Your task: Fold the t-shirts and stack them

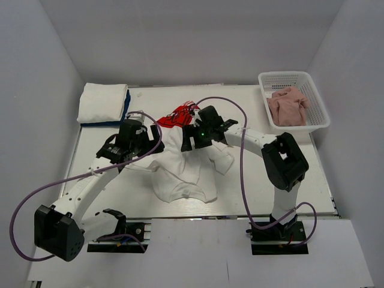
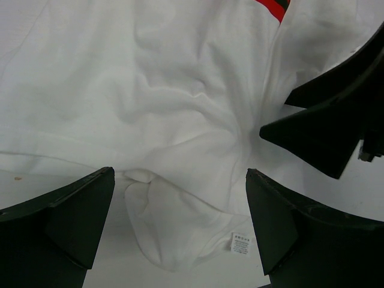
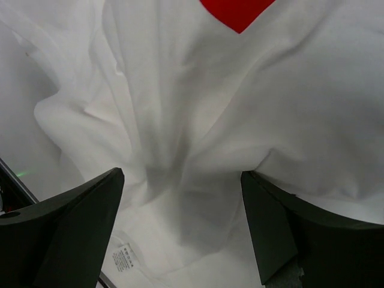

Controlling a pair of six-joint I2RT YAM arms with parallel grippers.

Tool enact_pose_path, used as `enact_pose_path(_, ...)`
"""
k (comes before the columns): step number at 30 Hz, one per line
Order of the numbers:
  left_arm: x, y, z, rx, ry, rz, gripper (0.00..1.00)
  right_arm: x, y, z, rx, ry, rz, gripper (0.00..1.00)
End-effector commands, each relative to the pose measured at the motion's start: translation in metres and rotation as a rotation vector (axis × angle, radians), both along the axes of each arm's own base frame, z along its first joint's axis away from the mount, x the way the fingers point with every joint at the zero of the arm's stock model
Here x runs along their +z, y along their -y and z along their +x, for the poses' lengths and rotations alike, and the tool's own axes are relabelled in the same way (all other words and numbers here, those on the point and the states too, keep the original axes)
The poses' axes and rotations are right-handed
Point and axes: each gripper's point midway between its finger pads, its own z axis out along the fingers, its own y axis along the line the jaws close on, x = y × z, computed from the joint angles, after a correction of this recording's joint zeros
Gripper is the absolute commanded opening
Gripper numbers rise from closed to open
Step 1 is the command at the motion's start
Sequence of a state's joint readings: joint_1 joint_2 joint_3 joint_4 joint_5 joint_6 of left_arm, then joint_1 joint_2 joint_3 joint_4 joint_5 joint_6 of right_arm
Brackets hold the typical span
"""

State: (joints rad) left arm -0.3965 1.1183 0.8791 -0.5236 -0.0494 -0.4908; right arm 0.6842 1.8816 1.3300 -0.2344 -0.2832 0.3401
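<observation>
White cloth, crumpled and bunched, fills what we see under both arms: the white short-sleeved t-shirt (image 1: 183, 174) lies on the white surface (image 1: 300, 174), directly beneath the left gripper (image 1: 147, 146) and the right gripper (image 1: 207, 135). We find both released, jaws spread wide above the folds and clamped on nothing. In the left wrist view the rumpled fabric and its small white care label (image 2: 240, 243) show between that gripper's fingers (image 2: 66, 216), with the right gripper's black fingers just to its right. The shirt's red graphic print (image 1: 178, 115) lies just beyond the right gripper. Well beyond the left gripper, to its left, a folded white t-shirt (image 1: 102, 101) rests on a folded blue t-shirt (image 1: 126, 103). Far right of the right gripper, a dusty-pink t-shirt (image 1: 288, 107) lies crumpled in a white plastic mesh basket (image 1: 318, 102).
</observation>
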Motion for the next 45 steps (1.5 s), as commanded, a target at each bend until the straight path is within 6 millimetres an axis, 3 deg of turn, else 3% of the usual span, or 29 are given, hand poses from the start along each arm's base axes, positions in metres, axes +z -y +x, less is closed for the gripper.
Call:
enact_pose_path(1, 0.014, -0.004, -0.003, 0.014, 0.038, -0.014, 1.00, 0.012, -0.017, 0.016, -0.031, 0.040, 0.045, 0.84)
enact_pose_path(2, 0.014, -0.004, -0.003, 0.014, 0.038, -0.014, 1.00, 0.013, -0.019, 0.017, -0.038, 0.045, 0.054, 0.79)
enact_pose_path(7, 0.019, -0.007, -0.005, 0.023, 0.054, -0.013, 1.00, 0.006, -0.008, 0.026, -0.093, 0.082, -0.032, 0.79)
enact_pose_path(12, 0.022, -0.007, -0.006, 0.023, 0.063, -0.017, 1.00, 0.002, 0.026, 0.018, -0.145, 0.096, -0.140, 0.82)
enact_pose_path(14, 0.024, -0.007, -0.004, 0.017, 0.077, -0.015, 1.00, 0.002, 0.032, 0.015, -0.150, 0.107, -0.138, 0.82)
enact_pose_path(15, 0.024, -0.005, -0.005, 0.009, 0.074, -0.021, 1.00, -0.010, 0.038, 0.004, -0.138, 0.085, -0.157, 0.82)
enact_pose_path(18, 0.023, -0.004, -0.003, 0.009, 0.074, -0.021, 1.00, -0.009, 0.041, 0.003, -0.125, 0.098, -0.155, 0.83)
enact_pose_path(23, 0.020, -0.003, -0.003, -0.004, 0.066, -0.016, 1.00, -0.008, 0.026, 0.003, -0.073, 0.082, -0.113, 0.83)
enact_pose_path(29, 0.020, -0.003, -0.003, -0.004, 0.066, -0.017, 1.00, 0.008, -0.012, 0.010, -0.004, 0.078, 0.014, 0.81)
enact_pose_path(33, 0.019, -0.003, -0.005, -0.004, 0.066, -0.017, 1.00, 0.018, -0.028, 0.015, 0.022, 0.104, 0.069, 0.71)
enact_pose_path(34, 0.019, -0.003, -0.005, -0.004, 0.066, -0.017, 1.00, 0.024, -0.033, 0.019, 0.028, 0.123, 0.095, 0.65)
enact_pose_path(36, 0.019, -0.003, -0.005, -0.004, 0.066, -0.017, 1.00, 0.017, -0.034, 0.023, 0.019, 0.111, 0.087, 0.55)
enact_pose_path(37, 0.019, -0.003, -0.005, -0.004, 0.066, -0.017, 1.00, 0.025, -0.037, 0.031, -0.001, 0.137, 0.086, 0.38)
enact_pose_path(38, 0.019, -0.003, -0.005, -0.004, 0.066, -0.017, 1.00, 0.021, -0.036, 0.033, -0.015, 0.129, 0.071, 0.36)
enact_pose_path(39, 0.019, -0.003, -0.005, -0.004, 0.066, -0.017, 1.00, 0.019, -0.035, 0.032, -0.014, 0.124, 0.053, 0.36)
enact_pose_path(40, 0.019, -0.003, -0.005, -0.004, 0.066, -0.017, 1.00, 0.028, -0.035, 0.042, -0.042, 0.155, 0.045, 0.46)
enact_pose_path(41, 0.019, -0.003, -0.005, -0.004, 0.066, -0.017, 1.00, 0.026, -0.033, 0.040, -0.041, 0.147, 0.023, 0.52)
enact_pose_path(45, 0.022, -0.005, -0.005, 0.003, 0.078, -0.015, 1.00, 0.021, -0.013, 0.036, -0.084, 0.133, -0.065, 0.67)
